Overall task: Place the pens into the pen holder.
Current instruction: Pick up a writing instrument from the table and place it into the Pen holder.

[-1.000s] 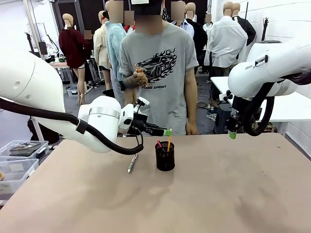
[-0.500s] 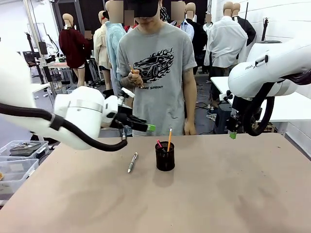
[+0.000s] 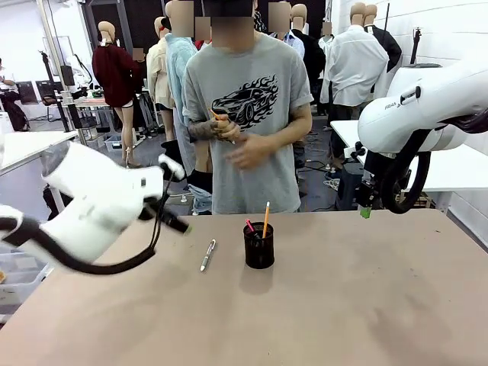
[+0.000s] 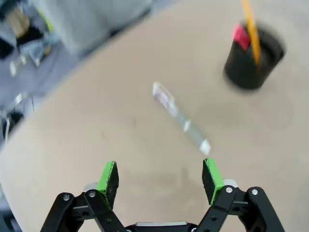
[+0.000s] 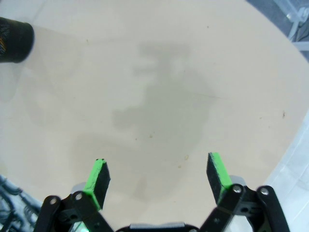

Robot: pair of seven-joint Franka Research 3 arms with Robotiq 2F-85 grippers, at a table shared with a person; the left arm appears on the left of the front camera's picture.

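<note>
The black mesh pen holder [image 3: 259,248] stands mid-table with the yellow-orange pencil [image 3: 265,219] and the dark pen's red end [image 3: 249,226] sticking out of it. Left of it, the silver-white pen [image 3: 207,255] lies flat on the table. My left gripper [image 3: 181,226], blurred, hangs left of that pen. In the left wrist view it is open [image 4: 159,179] above the table, with the silver pen [image 4: 181,118] just ahead and the holder [image 4: 253,63] farther off. My right gripper [image 3: 365,211] hangs high at the right, open [image 5: 159,176] over bare table.
A person stands at the far edge behind the holder, hands [image 3: 232,141] together at chest height. The tan table [image 3: 343,305] stretches wide in front and to the right. The holder's side [image 5: 13,41] sits at the top left of the right wrist view.
My left arm has swung left and back from above the holder, and its gripper is now lower, beside the silver pen. The person brought both hands together. The right arm has not moved.
</note>
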